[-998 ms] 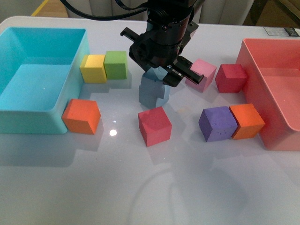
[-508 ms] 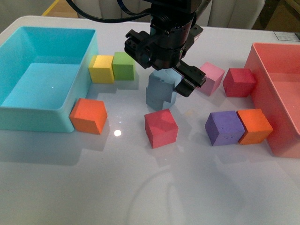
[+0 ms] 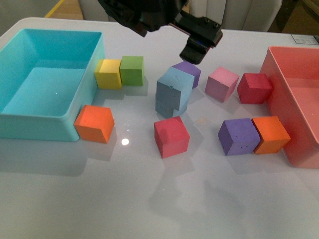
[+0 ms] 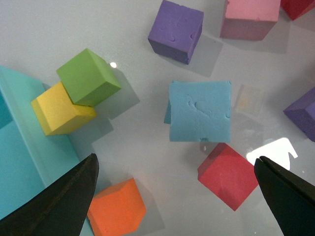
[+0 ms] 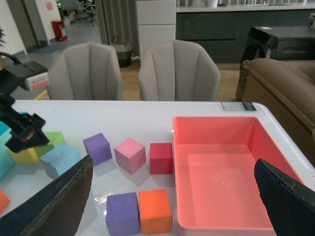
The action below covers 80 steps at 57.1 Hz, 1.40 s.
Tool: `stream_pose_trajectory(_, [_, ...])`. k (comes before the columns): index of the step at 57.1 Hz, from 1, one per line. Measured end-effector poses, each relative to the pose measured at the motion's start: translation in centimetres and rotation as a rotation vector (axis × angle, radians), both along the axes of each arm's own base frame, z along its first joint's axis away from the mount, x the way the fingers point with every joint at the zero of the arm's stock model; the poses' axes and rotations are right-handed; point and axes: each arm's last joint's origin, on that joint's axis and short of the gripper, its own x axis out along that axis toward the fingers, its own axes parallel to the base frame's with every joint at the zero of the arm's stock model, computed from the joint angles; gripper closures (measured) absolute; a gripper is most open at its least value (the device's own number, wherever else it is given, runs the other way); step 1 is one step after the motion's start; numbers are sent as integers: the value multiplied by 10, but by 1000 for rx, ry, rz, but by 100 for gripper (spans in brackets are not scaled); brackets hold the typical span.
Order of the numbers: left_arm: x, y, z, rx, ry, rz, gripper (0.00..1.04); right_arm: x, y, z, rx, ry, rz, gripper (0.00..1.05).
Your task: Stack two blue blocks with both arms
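Foam, matte sky-blue: upper blue block (image 3: 175, 84) sits on lower blue block (image 3: 168, 104), both directly below the left pincer (image 4: 177, 196). Stack looks made, though the upper cube is twisted and offset, overhanging one edge; the left wrist view shows a sliver of the lower block (image 4: 168, 112) poking out past the top face (image 4: 200, 111).

Left pincer: fingers spread wide, holding nothing, well above the stack and clear of it. In the front view it is the black mass (image 3: 199, 39) over and behind the blocks. Right pincer (image 5: 172, 196): also wide, empty, raised high off the counter (image 3: 164, 199), far from the stack on its pink-bin side (image 5: 231, 177).

Handling, my read: light, soft, slightly pitted faces, so grippy rather than slick; not fragile, will squash a little under a hard squeeze. Best hold is two opposite flat side faces of the upper cube, mid-height, fingers parallel to the faces. A light nudge would topple it, given the overhang.

Near the stack: purple cube (image 3: 188, 71) just behind, red cube (image 3: 171, 136) in front.

Writing: none on the blocks. White tag (image 5: 238, 105) on the counter's far edge, too small to read.
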Motion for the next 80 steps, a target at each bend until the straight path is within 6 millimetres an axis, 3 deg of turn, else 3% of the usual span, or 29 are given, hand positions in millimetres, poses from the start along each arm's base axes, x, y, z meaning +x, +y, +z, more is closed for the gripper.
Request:
stream_pose_trajectory(9, [-23,31,21,-90,-48,27,9,0,0,0,0,0,0,9])
stream_pose_trajectory(15, [-46,73,40,-163,-102,101,9,0,0,0,0,0,0,9])
stream_pose_trajectory(19, [-55,91,46,-184,-135,149,9,0,0,0,0,0,0,9])
stream_pose_trajectory(26, [-74,123,39,-251,-611,392,30,0,0,0,0,0,0,9])
stream_pose_trajectory(30, [-94,142,32,-334,-760,425,42,0,0,0,0,0,-1,9])
stream_pose_trajectory(37, [-126,166,27,-401,-868,427,63,0,0,0,0,0,0,9])
stream_pose_trajectory(50, [-167,195,8,-394,-851,428,103,0,0,0,0,0,0,9])
stream_pose_trajectory(80, [-235,232,-14,-406,-867,423,103,0,0,0,0,0,0,9])
